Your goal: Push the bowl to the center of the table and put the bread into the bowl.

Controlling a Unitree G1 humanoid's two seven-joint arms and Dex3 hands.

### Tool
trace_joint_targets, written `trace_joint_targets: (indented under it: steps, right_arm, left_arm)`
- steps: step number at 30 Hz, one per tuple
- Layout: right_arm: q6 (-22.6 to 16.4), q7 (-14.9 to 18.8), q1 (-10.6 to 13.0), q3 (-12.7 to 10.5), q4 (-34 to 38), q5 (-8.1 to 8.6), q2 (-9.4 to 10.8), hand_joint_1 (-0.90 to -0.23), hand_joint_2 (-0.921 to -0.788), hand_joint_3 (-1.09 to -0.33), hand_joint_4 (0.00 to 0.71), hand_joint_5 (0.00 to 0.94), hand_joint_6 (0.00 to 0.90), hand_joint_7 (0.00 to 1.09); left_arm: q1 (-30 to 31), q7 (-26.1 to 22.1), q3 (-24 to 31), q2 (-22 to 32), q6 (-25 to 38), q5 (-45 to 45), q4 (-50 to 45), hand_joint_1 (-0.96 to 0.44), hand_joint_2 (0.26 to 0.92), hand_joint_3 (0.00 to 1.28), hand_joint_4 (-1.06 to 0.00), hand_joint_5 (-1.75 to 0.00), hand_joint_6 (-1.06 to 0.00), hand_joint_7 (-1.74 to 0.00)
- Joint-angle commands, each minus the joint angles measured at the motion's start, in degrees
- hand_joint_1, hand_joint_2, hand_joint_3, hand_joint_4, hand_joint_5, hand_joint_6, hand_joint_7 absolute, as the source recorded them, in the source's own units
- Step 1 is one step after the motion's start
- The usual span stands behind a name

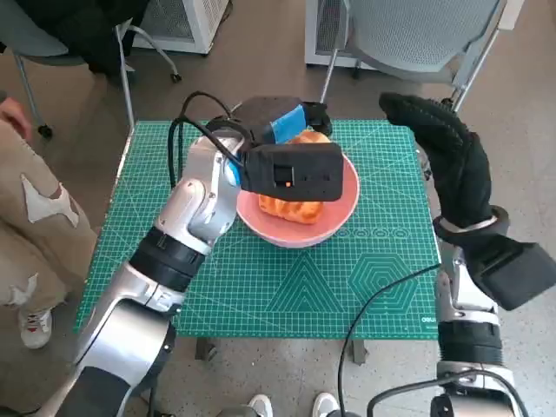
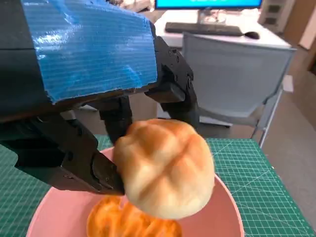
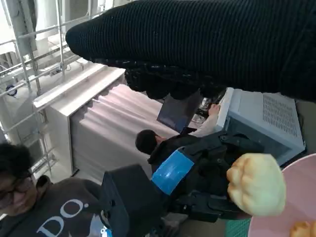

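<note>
A pink bowl (image 1: 339, 217) sits near the middle of the green mat, with an orange-brown bread (image 1: 291, 209) lying inside it. My left hand (image 1: 287, 123) holds a pale round bun (image 2: 165, 168) just above the bowl's (image 2: 224, 205) far side, over the bread (image 2: 131, 222) in it. The right wrist view shows the same bun (image 3: 256, 183) in the blue-taped left hand (image 3: 197, 185) by the bowl's rim (image 3: 291, 207). My right hand (image 1: 443, 152) hovers raised at the mat's right side, gloved fingers loosely extended, holding nothing.
The green cutting mat (image 1: 287, 287) covers the small table. A grey chair (image 1: 417, 35) stands behind the table and a white cabinet (image 1: 187, 22) at back left. A person's leg (image 1: 30, 217) is at the left; people (image 3: 29, 207) show in the right wrist view.
</note>
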Motion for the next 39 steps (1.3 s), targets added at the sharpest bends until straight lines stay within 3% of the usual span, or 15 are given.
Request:
trace_joint_targets:
  steps: [1,13,18,23,32,39]
  right_arm:
    - [-0.1,-0.4,0.5,-0.2,1.3,-0.44,0.1,-0.723,-0.921,-0.821,0.152,0.004,-0.001,0.46]
    - [0.2,-1.0,-0.8,0.3,1.8,-0.8,0.7,-0.717,-0.921,-0.823,0.153,0.003,-0.001,0.47]
    - [0.4,-1.4,-1.0,0.4,1.4,-1.04,0.8,-0.715,-0.921,-0.817,0.153,0.003,0.0,0.47]
    - [0.9,-1.6,-1.7,0.6,0.5,-1.11,0.9,-0.715,-0.921,-0.816,0.157,0.004,0.001,0.48]
    - [2.7,-1.7,-4.1,1.4,-2.1,-1.03,1.4,-0.73,-0.921,-0.811,0.162,0.005,-0.001,0.49]
    - [4.4,-2.2,-5.9,2.4,-4.5,-1.65,2.4,-0.721,-0.921,-0.809,0.163,0.005,0.0,0.49]
  left_arm:
    - [0.1,-0.8,-0.6,0.9,-0.3,0.1,-1.1,-0.35,0.794,0.06,-0.03,-0.05,-0.16,-0.02]
    - [3.2,4.9,0.0,4.0,-7.8,0.2,-2.4,-0.62,0.844,0.04,0.0,0.0,-0.09,0.0]
    - [5.1,9.2,4.6,4.3,-12.3,-4.2,-2.4,-0.69,0.88,0.04,0.0,0.0,-0.09,0.0]
    - [8.4,11.5,13.0,4.0,-19.4,-14.3,-2.9,-0.7,0.91,0.05,0.0,0.0,-0.09,0.0]
    - [15.8,11.9,24.2,1.0,-31.8,-31.5,-9.2,-0.71,0.921,0.4,0.0,0.0,-0.14,-0.03]
    - [20.7,10.8,27.5,-0.8,-38.2,-39.0,-14.7,-0.73,0.921,0.46,0.0,0.0,-0.12,-0.02]
